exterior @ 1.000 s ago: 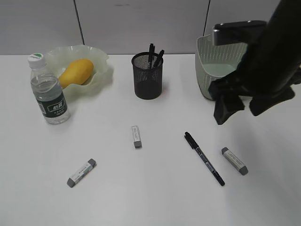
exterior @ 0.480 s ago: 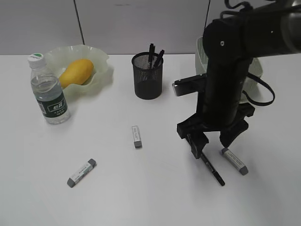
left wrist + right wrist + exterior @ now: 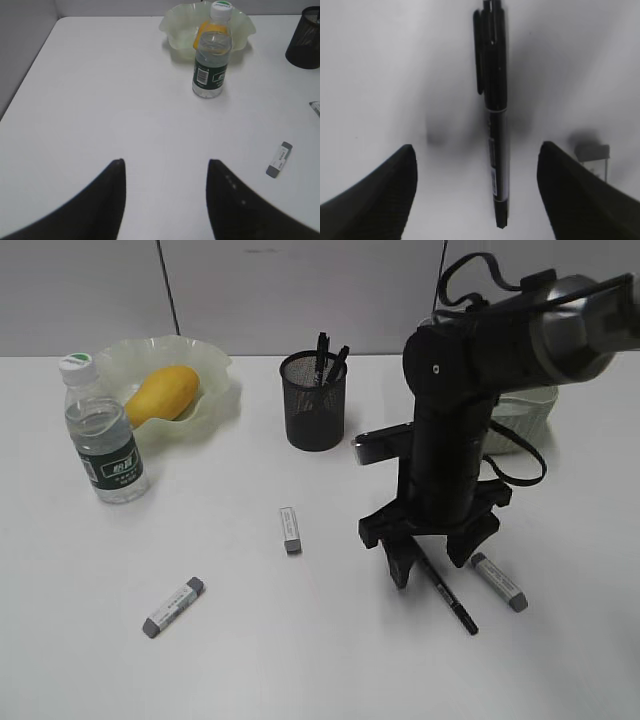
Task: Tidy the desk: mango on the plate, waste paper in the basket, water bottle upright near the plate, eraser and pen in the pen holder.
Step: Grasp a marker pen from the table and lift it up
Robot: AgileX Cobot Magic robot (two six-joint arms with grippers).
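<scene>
1. Mango [image 3: 165, 391] sits in the wavy plate [image 3: 218, 375] at the far left, and the water bottle [image 3: 103, 433] stands upright just beside it on the near side, so I'd say those two jobs look done

2. Pen holder [image 3: 314, 403] at the far middle already has a couple of pens poking out, which is probably why the arm is going for the one loose pen [image 3: 452, 598] lying on the desk [image 3: 300, 660]

3. Right gripper [image 3: 432, 555] is down low over that pen with its jaws spread wide, holding nothing. In the wrist view the pen [image 3: 495, 115] runs straight up the gap between the two fingers [image 3: 380, 195], not touching either, so it looks lined up for a pinch across the barrel

4. Erasers are spread around: one [image 3: 498, 581] just right of the pen and close to the right finger, one [image 3: 290, 528] in the middle, one [image 3: 173, 606] at the near left. The close one could get bumped, I guess

5. Left gripper [image 3: 165, 200] hangs over bare desk at the left, jaws apart and empty, well away from everything

6. Basket [image 3: 525, 405] is mostly hidden behind the right arm, and I can't see any waste paper
</scene>
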